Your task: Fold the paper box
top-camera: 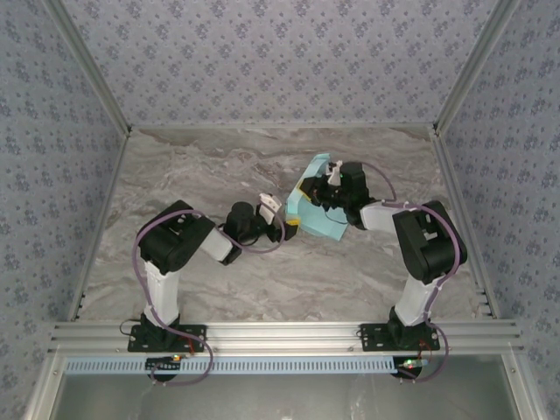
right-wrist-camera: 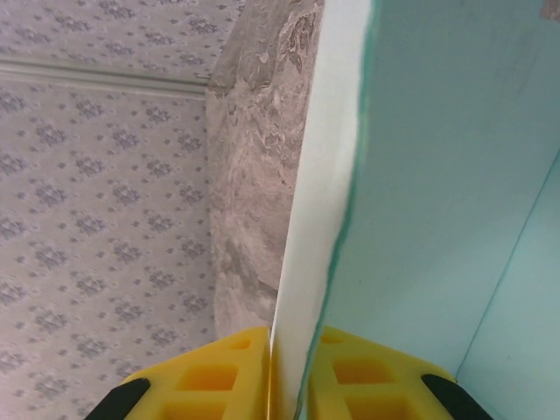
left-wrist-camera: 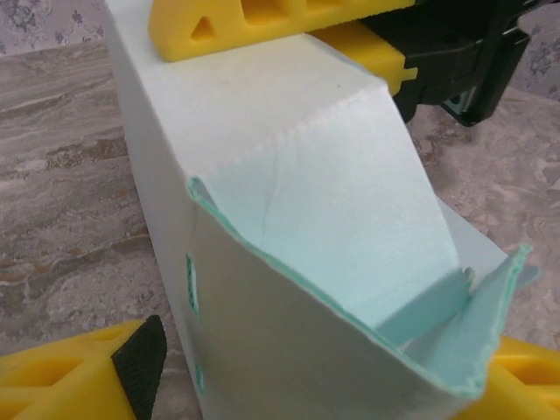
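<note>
Two grippers work the paper box [left-wrist-camera: 280, 157], which is part-folded and on or just above the bench [top-camera: 219, 166]. At the box's left, the left gripper [top-camera: 280, 217] spreads its fingers either side of the open end, apparently ready to tuck in the loose flap. Reaching over from the right, the right gripper [right-wrist-camera: 287, 367] pinches the long left wall, probably to steady it.

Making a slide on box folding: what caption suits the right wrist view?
Right gripper straddling one thin wall of the pale aqua paper box, marbled table behind.
</note>
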{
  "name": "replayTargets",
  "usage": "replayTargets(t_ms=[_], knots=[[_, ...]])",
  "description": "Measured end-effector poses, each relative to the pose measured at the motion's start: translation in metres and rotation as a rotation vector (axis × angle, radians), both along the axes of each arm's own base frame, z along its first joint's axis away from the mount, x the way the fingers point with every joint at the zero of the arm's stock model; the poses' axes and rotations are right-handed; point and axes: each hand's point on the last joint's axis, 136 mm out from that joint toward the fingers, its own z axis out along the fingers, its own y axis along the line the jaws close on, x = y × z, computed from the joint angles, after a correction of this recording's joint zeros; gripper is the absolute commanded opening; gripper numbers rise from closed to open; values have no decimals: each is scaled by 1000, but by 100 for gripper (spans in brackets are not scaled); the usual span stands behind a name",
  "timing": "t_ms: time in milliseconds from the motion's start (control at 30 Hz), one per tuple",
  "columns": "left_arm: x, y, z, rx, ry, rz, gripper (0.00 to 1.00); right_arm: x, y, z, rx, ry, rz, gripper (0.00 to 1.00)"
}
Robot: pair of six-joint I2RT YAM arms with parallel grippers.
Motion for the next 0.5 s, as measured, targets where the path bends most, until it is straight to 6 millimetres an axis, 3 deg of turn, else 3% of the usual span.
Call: replayTargets(t_ms=[200, 500], knots=[[-1, 13, -1, -61, 72, 18, 80, 2, 2, -6, -45, -43, 27, 20], [-14, 3, 9, -142, 136, -65, 83, 2, 10, -17, -36, -39, 35, 16]])
